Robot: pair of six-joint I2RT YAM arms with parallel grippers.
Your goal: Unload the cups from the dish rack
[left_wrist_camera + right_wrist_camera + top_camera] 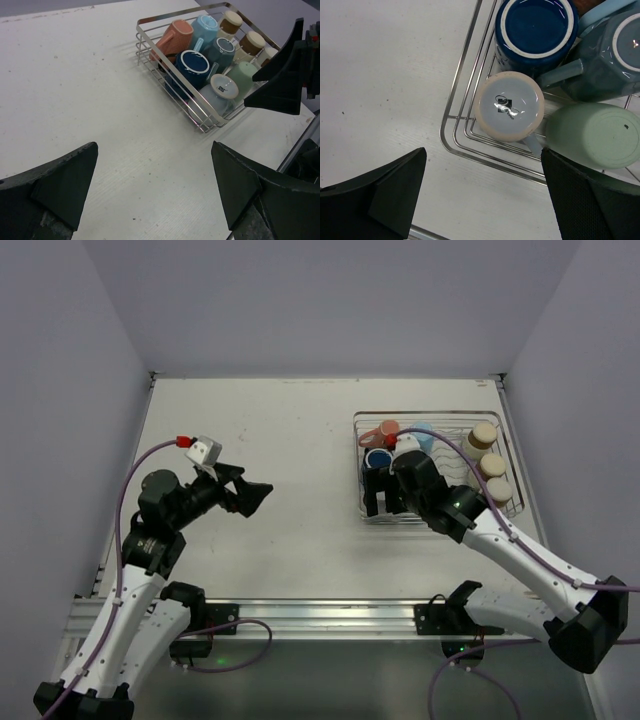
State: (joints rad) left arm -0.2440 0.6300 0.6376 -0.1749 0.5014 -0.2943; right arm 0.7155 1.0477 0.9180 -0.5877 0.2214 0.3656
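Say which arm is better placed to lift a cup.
Right. The right tool, open, hangs over the dish rack, just above the upturned grey-white mug; the left tool hangs over the table, away from it.

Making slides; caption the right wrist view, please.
Open right gripper hovers above an upturned pale mug in the dish rack corner.

Overhead and wrist views of rack (357,460)

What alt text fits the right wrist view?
Open right gripper hovering over a corner of the dish rack, above an upturned pale mug. A dark blue cup, a green cup and a grey-blue mug sit beside it in the rack.
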